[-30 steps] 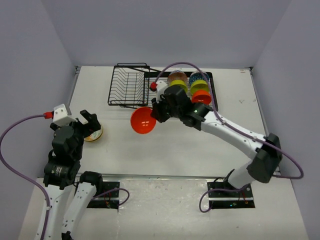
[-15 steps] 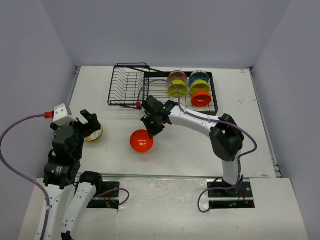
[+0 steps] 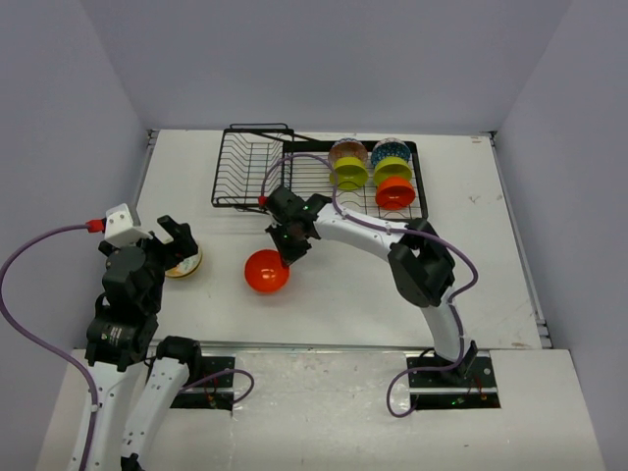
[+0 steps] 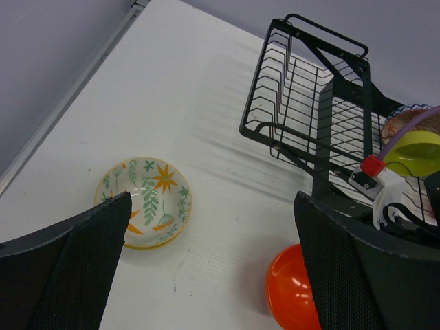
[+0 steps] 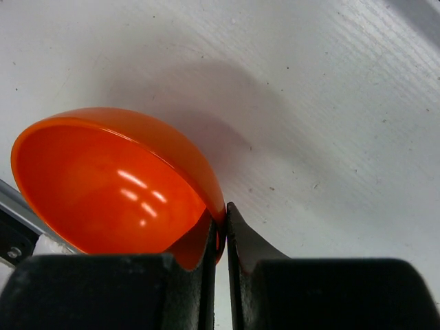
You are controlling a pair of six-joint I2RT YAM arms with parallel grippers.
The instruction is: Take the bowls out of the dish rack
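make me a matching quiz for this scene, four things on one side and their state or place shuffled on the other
Things
1. orange bowl outside the rack
2. floral bowl
3. rack's deep basket
4. left pincer

States or places
a. wide open, holding nothing
b. black wire, no bowls in it
c. rim pinched in the shut right pincer
d. sitting right way up on the table

Pairs: 1-c, 2-d, 3-b, 4-a

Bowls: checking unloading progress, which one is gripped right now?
The orange bowl over the table, rim pinched by the right fingers; the floral bowl lies free, the rest stand in the dish rack.
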